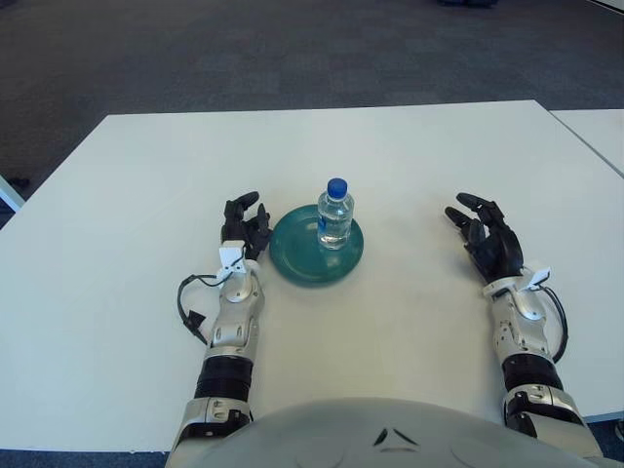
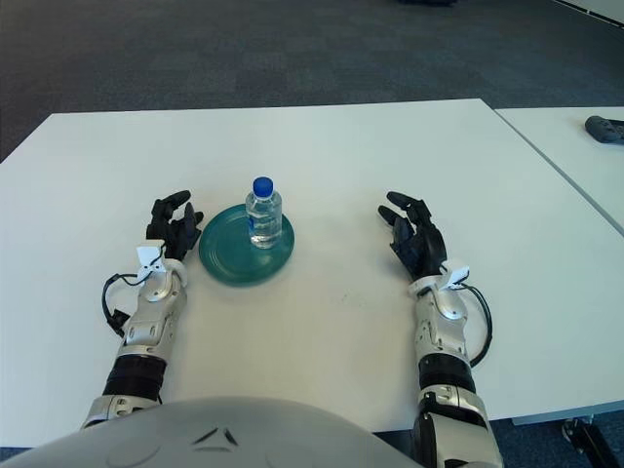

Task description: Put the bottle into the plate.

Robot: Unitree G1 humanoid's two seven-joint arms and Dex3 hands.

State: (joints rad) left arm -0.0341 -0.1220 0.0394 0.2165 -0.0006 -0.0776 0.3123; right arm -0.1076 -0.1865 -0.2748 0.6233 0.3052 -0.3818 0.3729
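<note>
A small clear water bottle [image 1: 333, 214] with a blue cap stands upright on the right part of a round teal plate [image 1: 297, 261] near the middle of the white table. My left hand [image 1: 245, 223] shows just left of the plate's rim, fingers relaxed and holding nothing. My right hand [image 1: 487, 237] shows well to the right of the plate, fingers spread and empty. Neither hand touches the bottle.
The white table [image 1: 322, 146] stretches wide around the plate. A second white table [image 2: 575, 146] stands at the right across a narrow gap, with a dark object [image 2: 604, 128] on it. Dark carpet lies beyond the far edge.
</note>
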